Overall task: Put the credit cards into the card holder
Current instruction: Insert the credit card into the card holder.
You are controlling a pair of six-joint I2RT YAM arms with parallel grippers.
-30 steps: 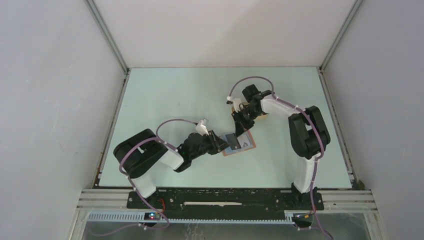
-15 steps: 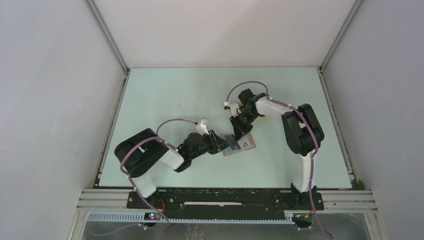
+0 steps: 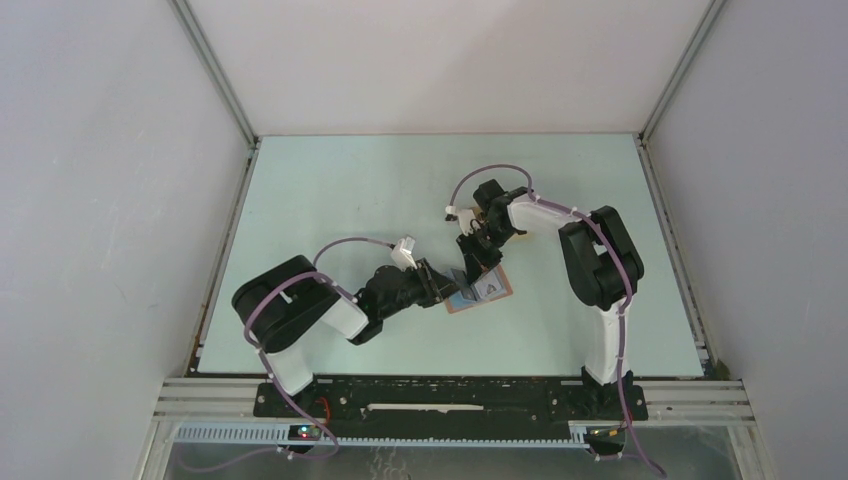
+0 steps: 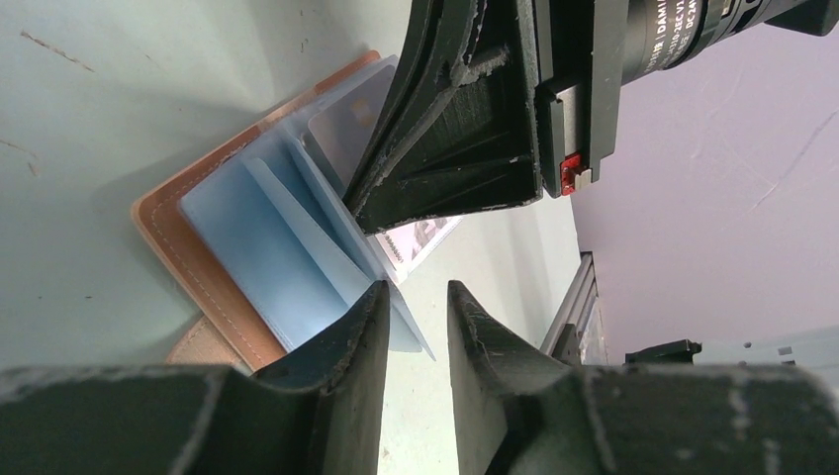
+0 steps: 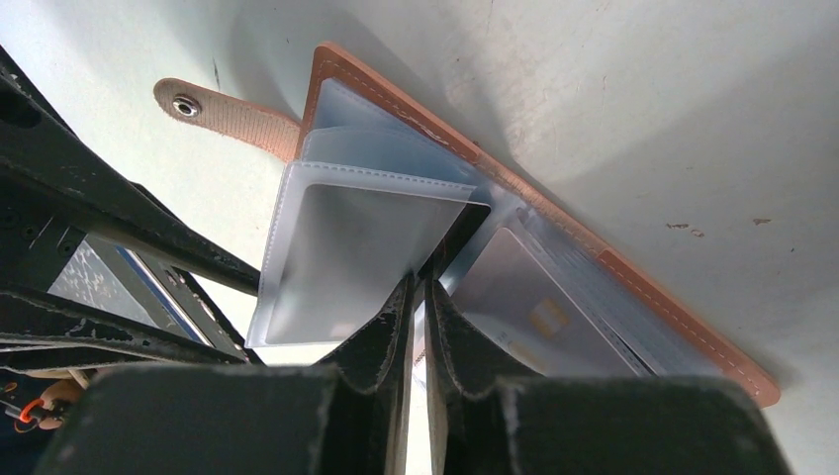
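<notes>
While the right gripper (image 5: 419,297) works the card holder (image 3: 481,290), brace its leaves (image 4: 267,247).
Right jaws nearly closed, contents unclear; left gripper (image 4: 414,307) narrowly parted. Holder lies open between them; seat credit card (image 5: 529,309) squarely.

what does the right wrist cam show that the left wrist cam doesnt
Right wrist only: the metal snap on the strap of the card holder. Left wrist only: the right arm's camera lens. Both: the holder open on the table, clear sleeves fanned, a chip card in a pocket.
</notes>
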